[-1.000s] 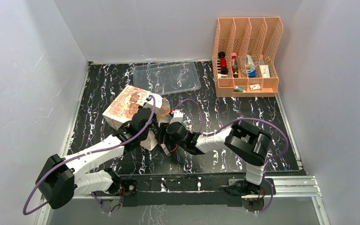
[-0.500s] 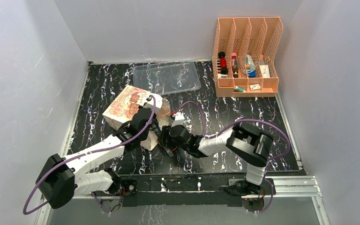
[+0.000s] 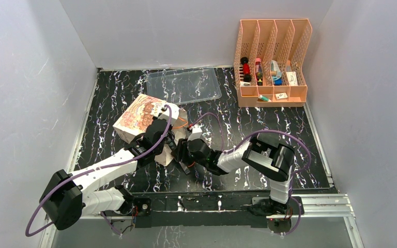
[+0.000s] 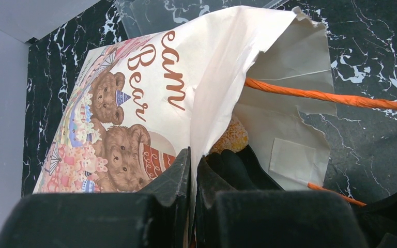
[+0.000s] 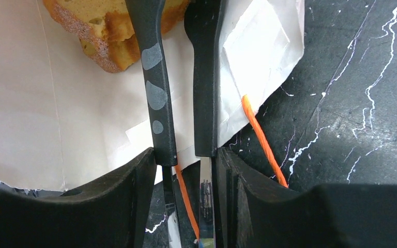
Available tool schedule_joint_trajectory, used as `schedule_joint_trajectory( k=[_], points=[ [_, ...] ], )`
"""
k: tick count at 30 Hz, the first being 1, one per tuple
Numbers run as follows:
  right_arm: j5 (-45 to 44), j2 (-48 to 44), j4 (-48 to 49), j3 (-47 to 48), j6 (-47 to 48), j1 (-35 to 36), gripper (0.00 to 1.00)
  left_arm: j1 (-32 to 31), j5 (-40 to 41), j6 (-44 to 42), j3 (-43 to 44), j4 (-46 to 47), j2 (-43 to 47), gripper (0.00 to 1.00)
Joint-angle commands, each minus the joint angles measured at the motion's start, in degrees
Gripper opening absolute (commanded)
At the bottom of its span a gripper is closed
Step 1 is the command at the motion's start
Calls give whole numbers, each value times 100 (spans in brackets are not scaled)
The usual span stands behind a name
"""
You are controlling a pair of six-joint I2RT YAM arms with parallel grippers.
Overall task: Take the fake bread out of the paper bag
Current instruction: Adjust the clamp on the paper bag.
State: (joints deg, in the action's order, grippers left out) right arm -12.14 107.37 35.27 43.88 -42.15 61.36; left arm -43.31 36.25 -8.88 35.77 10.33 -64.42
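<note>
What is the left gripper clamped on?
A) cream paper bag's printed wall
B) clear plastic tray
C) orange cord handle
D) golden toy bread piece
A: the left gripper is shut on the cream paper bag, pinching the edge of its printed wall.

From above, both wrists cover the mouth of the paper bag (image 3: 139, 116), so neither claw's tips show there. On the left wrist camera the fake bread (image 4: 231, 137) is only a small golden patch; the bag wall and a dark shape in front hide the rest. On the right wrist camera the top edge cuts off the bread and the tips of the black tongs in the right claw (image 5: 171, 15), so I can't tell whether they grip it. The bits in the peach rack (image 3: 271, 31) on the bench (image 3: 238, 116) are too small to name.
</note>
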Motion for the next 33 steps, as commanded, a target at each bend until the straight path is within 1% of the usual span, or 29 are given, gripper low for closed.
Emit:
schedule_joint_trajectory(
  k=[1, 5, 11, 16, 22, 25, 33],
  points=[
    [49, 156, -507, -204, 63, 65, 42, -22, 170, 2, 115, 198, 94, 0],
    [-50, 161, -513, -248, 53, 150, 33, -19, 181, 2, 99, 205, 105, 0],
    [-115, -35, -512, -304, 11, 183, 15, -20, 230, 9, 119, 215, 70, 0],
    [-190, -338, -687, -319, -159, 183, 14, -26, 248, 23, 108, 216, 132, 0],
    [-427, -970, -1353, -175, -372, 183, 10, -20, 326, 17, 101, 215, 167, 0],
    [-526, -1151, -1744, -15, -510, 175, 8, -20, 330, 26, 106, 211, 164, 0],
    [-589, -1350, -2442, 630, -891, 174, 8, -20, 332, 21, 119, 177, 136, 0]
  ],
)
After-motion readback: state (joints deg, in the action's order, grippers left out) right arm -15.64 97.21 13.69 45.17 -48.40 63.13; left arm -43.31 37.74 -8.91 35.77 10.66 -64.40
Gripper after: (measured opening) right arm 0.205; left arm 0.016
